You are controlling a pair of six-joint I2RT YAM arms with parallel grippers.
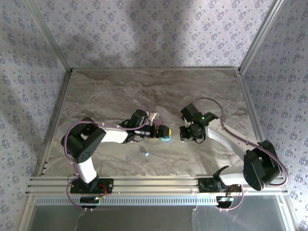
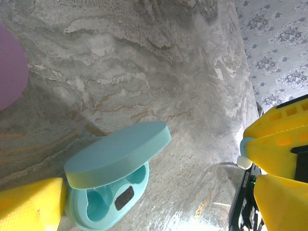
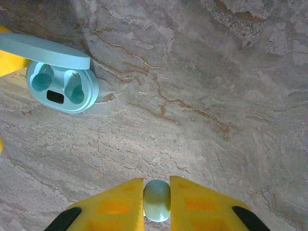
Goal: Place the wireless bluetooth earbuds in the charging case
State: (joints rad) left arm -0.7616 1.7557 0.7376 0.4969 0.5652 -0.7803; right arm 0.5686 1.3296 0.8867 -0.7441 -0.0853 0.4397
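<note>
Closest to the near edge of the worktop (image 1: 120,86), roughly mid-width, there's a loose teal earbud (image 1: 146,153) lying on its own with nothing touching it.

A bit further in, the right gripper (image 3: 157,184) has its jaws clamped on another teal earbud (image 3: 157,202). It's pinched across the narrow sides and hanging over bare marble. So the right arm is the one with the job here.

What it all turns on is the open teal case (image 3: 62,89). It sits ahead of those jaws and off to one side, toward the left arm, so it's near them but not under them. Its long axis lies crosswise to the line from the jaws to the case, with the sockets side by side, and both look empty. The lid (image 3: 45,50) is propped up over the side away from the right jaws. My guess is the bud has to go in low from the open side and then drop down.

The left gripper (image 1: 162,131) is right at the case, jaws spread wide and not squeezing. Whether one finger actually touches the shell, I honestly can't tell.

On views: the right wrist camera looks straight into the sockets, while the left wrist one has the lid over much of them. The left wrist camera does pick up a pink case (image 2: 9,67) on the far side of the teal one.
</note>
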